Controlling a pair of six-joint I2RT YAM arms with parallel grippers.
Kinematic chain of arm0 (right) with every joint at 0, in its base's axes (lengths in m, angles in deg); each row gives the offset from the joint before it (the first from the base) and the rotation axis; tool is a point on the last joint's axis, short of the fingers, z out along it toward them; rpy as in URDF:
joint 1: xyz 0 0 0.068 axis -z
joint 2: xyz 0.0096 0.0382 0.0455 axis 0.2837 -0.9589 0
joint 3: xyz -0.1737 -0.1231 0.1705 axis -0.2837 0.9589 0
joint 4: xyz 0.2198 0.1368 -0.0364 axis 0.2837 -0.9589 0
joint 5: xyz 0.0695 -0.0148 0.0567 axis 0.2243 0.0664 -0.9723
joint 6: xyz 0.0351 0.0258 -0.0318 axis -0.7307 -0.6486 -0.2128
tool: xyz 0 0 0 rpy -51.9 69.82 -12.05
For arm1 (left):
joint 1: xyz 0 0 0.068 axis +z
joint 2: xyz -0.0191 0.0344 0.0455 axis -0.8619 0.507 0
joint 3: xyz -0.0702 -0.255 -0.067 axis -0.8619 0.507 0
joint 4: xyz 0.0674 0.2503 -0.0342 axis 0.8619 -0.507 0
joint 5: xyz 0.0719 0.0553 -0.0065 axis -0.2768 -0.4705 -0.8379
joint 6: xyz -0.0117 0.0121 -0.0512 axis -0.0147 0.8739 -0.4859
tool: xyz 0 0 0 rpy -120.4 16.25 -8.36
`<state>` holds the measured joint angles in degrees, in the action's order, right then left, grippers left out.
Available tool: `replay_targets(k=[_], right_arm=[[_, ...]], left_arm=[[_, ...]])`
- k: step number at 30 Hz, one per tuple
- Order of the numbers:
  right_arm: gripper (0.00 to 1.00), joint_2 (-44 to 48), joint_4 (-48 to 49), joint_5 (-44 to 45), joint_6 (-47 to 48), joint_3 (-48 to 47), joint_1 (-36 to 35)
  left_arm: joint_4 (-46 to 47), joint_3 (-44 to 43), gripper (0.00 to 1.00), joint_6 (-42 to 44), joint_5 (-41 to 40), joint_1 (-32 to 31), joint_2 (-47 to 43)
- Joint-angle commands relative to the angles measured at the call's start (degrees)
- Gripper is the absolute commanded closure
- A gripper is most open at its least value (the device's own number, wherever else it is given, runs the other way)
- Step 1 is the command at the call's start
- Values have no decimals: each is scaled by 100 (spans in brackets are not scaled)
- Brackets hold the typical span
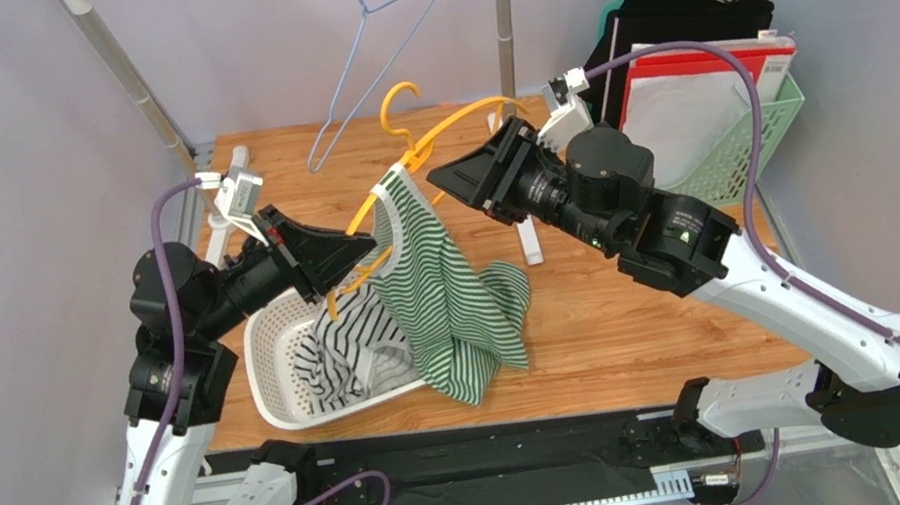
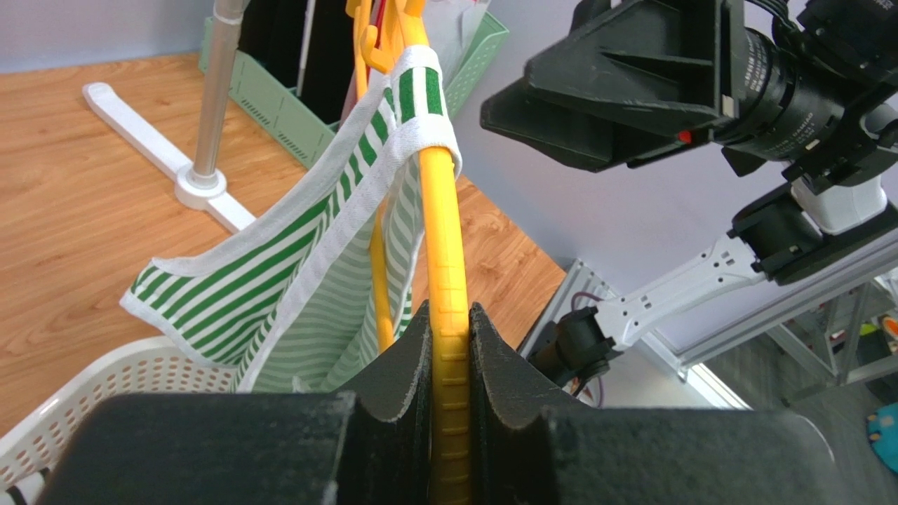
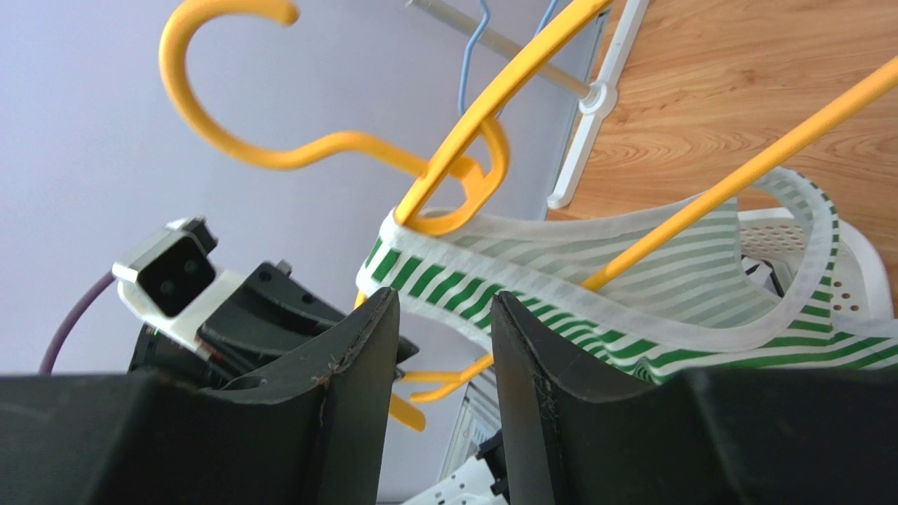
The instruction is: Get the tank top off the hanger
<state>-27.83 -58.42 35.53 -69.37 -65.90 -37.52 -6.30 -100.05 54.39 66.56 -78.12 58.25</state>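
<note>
Two hands, one yellow hanger (image 2: 444, 253), one tank top (image 1: 442, 295).
Left hand (image 2: 450, 326) clenched on the yellow hanger; right hand (image 3: 443, 316) parted, grasping nothing, beside the strap; tank top hangs over white basket (image 1: 265, 379).

We see a green-and-white striped tank top (image 1: 449, 293) with white trim along its edges, not yet off its yellow plastic hanger (image 1: 451, 130). 1 shoulder strap is looped over a hanger arm close to the hook. The rest of the garment sags from there in a bunched fold, its hem low over the wooden worktop (image 1: 640, 304). The hanger sits tilted in the air with its hook uppermost, and 1 arm is clamped in the left gripper (image 2: 450, 316).
</note>
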Motion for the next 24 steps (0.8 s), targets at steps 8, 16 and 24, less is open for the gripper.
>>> replay_targets(k=[8,16,24], right_arm=[[65,-303,657,198,-390,-294,-23],[67,-540,762,163,-549,-364,-23],[68,-813,850,101,-663,-522,-23]], left_arm=[[-54,68,100,684,-209,-31,-163],[-72,42,100,693,-156,-40,-145],[-54,95,100,702,63,-40,-189]])
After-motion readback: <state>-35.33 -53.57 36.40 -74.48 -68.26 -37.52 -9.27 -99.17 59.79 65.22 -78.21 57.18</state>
